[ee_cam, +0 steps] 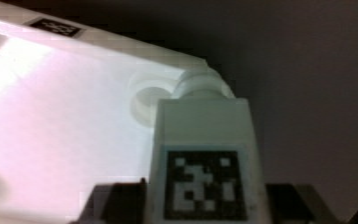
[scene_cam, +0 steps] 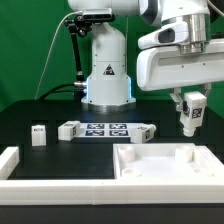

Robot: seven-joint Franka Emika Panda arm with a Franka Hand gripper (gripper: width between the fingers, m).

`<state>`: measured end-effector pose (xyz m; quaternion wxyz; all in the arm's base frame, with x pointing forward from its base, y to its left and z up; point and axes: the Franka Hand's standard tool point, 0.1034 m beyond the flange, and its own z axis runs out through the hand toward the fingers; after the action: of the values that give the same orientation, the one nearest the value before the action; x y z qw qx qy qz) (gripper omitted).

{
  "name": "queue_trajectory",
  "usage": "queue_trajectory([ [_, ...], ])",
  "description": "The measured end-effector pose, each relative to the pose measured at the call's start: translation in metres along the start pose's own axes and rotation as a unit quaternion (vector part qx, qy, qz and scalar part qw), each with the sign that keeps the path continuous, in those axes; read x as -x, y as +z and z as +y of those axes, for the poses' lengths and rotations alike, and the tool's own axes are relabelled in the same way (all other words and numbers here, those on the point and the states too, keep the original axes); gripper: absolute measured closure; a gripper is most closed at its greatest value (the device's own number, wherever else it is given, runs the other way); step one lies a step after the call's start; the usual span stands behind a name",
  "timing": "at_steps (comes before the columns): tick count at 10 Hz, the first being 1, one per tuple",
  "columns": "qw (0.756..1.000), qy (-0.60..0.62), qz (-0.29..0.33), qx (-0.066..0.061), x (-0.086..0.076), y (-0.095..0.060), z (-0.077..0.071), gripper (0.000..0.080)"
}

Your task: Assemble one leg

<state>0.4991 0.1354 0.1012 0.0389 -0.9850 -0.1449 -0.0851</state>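
My gripper is shut on a small white leg with a black-and-white tag and holds it upright, a little above the far right corner of the large white tray-like part. In the wrist view the leg fills the middle between my dark fingers, my gripper closed around it. Its free end points at a round recess near the corner of the tray-like part. Another leg stands on the table at the exterior view's left.
The marker board lies in front of the robot base, with a small white part at each end. A white raised border runs along the front left of the table.
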Motion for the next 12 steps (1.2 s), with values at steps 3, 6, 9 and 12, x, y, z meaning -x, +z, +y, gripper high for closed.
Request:
queue_trajectory([
  [3, 1.0, -0.024, 0.001, 0.0, -0.012, 0.002, 0.007, 0.0509],
  [6, 0.997, -0.069, 0.019, 0.0, -0.06, 0.012, 0.026, 0.0509],
  [9, 0.997, -0.081, 0.02, -0.001, -0.074, 0.014, 0.034, 0.0509],
  [12, 0.996, -0.083, 0.045, 0.007, -0.076, 0.016, 0.039, 0.0509],
])
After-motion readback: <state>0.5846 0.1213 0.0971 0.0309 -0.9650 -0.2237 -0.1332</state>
